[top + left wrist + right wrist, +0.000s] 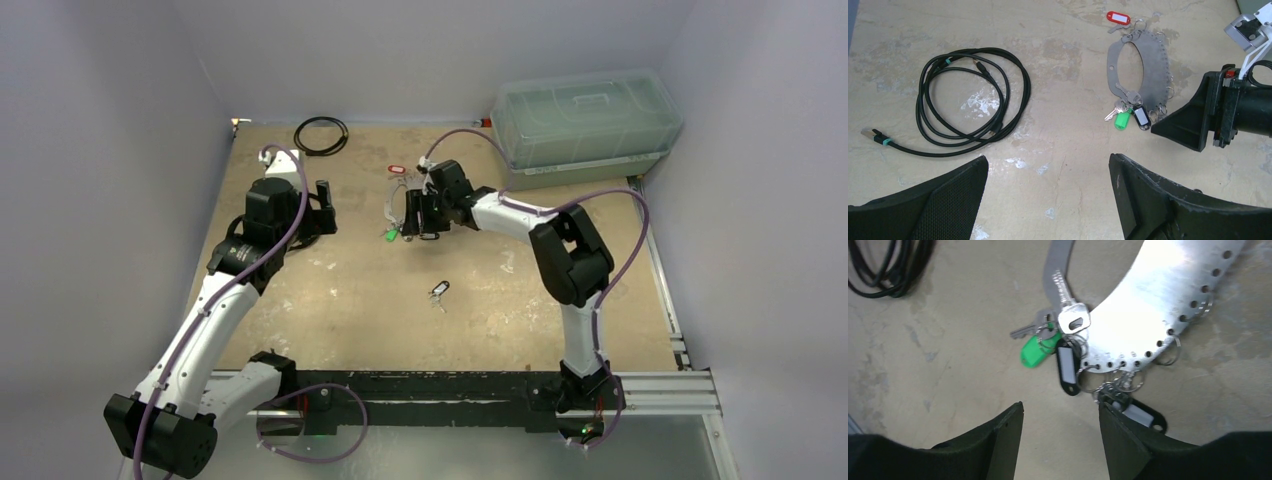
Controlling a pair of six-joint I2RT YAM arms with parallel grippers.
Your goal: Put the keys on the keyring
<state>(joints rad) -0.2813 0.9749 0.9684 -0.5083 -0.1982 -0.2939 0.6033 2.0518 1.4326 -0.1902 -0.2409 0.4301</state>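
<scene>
One worn tan table [350, 300] is carrying everything, and a clear lidded bin [585, 125] is sitting at its far right corner. Both arms are reaching out over the surface. The left gripper [1048, 165] is hovering over bare table with its fingers spread wide and nothing between them, while a coiled black cable [923, 102] is lying on the table ahead of it to its left.

The right gripper [1060, 410] is hanging low over the near end of the keyring [1158, 285], its fingers standing partly apart with only bare table showing between them. The keyring is lying flat near the middle of the table's far half, with small wire loops hanging from the holes along its rim.

Several keys are clustering at its near end: a silver key [1073, 320] is resting across the ring, with a green tag [1035, 351] and a black tag [1067, 371] just beside it. Another black tag [1140, 415] is lying partly hidden under the right-hand fingertip. A red tag [1118, 17] is lying at the ring's far end, and one loose key [439, 290] is lying well apart, nearer the arm bases.
</scene>
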